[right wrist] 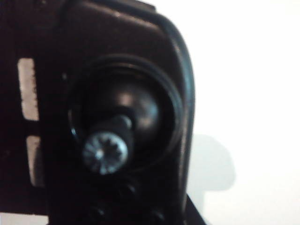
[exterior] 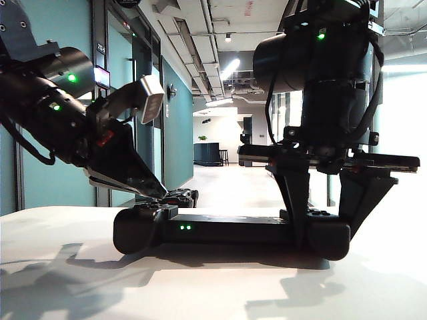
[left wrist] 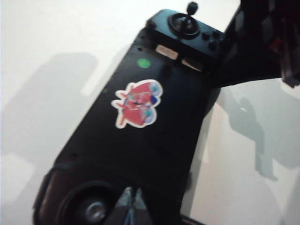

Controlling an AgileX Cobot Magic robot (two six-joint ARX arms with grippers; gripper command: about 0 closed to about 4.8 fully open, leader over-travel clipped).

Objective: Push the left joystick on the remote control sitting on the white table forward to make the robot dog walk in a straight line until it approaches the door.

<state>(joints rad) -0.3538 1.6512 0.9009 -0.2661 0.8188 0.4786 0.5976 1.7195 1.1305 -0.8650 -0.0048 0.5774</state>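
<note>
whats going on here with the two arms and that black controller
The remote control lies on the white table. The right gripper straddles and steadies its right end. The left gripper has its closed tips at the left joystick. The robot dog stands in the corridor beyond.

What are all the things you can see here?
remote: one, black, lying on the table
table: one, white, under everything
left joystick: one, black, at the left jaws' tips
right joystick: one, black with a silvery cap, on the remote's other end
lights: two, green, on the remote's front
sticker: one, red cartoon, on top of the remote
wall: teal, along the corridor behind
left gripper: black, jaws shut, over the remote's left end
right gripper: black, jaws clamping the remote's right end
</note>
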